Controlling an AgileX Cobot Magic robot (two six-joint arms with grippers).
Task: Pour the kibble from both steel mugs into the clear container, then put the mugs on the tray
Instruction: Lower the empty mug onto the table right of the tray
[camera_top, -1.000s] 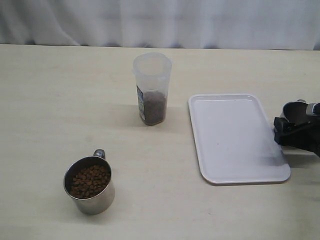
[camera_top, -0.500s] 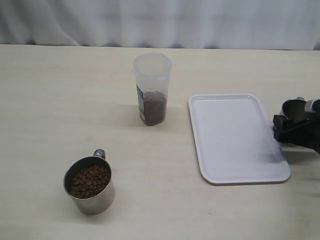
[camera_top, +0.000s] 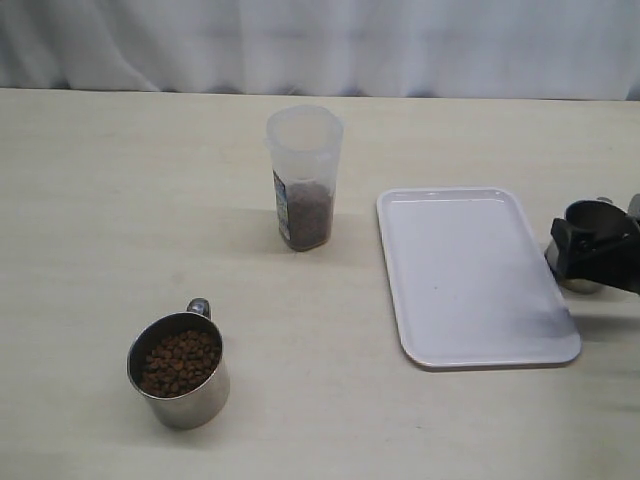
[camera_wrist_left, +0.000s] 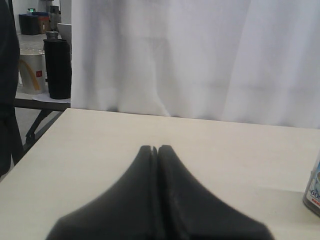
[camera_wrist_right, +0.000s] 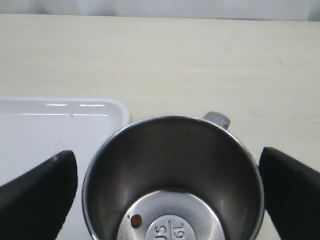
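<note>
empty steel mug (camera_wrist_right: 172, 150) sits just beside tray (camera_top: 470, 275), not on it; 1 stray pellet (camera_wrist_right: 134, 218) inside. right gripper (camera_wrist_right: 167, 167) straddles it, jaws wide, not touching. likely light, rigid, slick steel: pinch firmly across the walls. full mug (camera_top: 178, 370) well apart, probably heavier. left gripper (camera_wrist_left: 157, 150) closed, holding nothing.

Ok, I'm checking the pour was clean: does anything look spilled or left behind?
What looks like one stray pellet sits on the bottom of the otherwise empty steel mug beside the tray. Nothing else stands out.
</note>
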